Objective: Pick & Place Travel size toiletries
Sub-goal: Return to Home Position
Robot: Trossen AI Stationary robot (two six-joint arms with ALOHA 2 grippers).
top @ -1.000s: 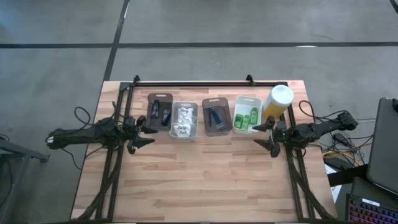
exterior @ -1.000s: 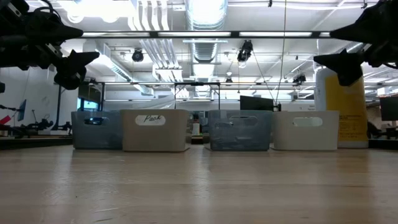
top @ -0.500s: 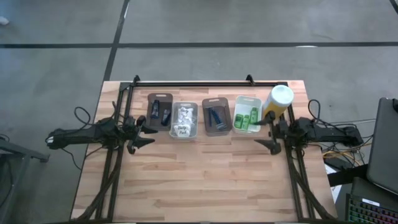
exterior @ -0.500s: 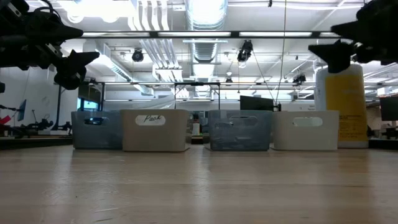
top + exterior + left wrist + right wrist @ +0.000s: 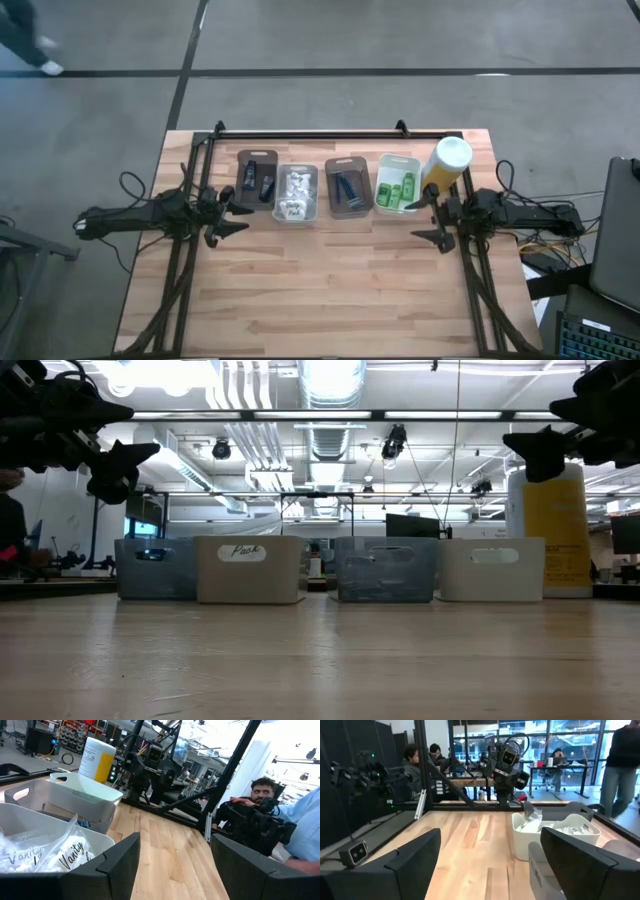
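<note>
Everything is binned: the toiletries sit in four trays lined up across the far half of the worktop [image 5: 320,300]. In the high view the leftmost dark tray [image 5: 257,153] holds two dark tubes [image 5: 250,178] side by side, their long axes running front to back. Next is the clear tray [image 5: 298,167] with the white packets [image 5: 293,184] heaped loosely and pointing no single way; the left wrist view catches their dark print. Then comes the second dark tray [image 5: 349,160], where the dark-blue sticks [image 5: 347,186] lie slightly slanted off the front-to-back line. Last in the row is the white tray [image 5: 398,157], its green bottles [image 5: 397,191] lying in a row with their long axes front to back. The tall yellow bottle [image 5: 447,165] stands upright just beside that tray.

The left hand [image 5: 243,218] points inward toward the middle of the worktop, near the front corner of the clear tray. Its fingers are partly open and hold nothing. The right hand [image 5: 418,222] mirrors it in front of the white tray and the yellow bottle, fingers well apart and empty. The low view shows both hands hanging high above the boards, touching nothing.
</note>
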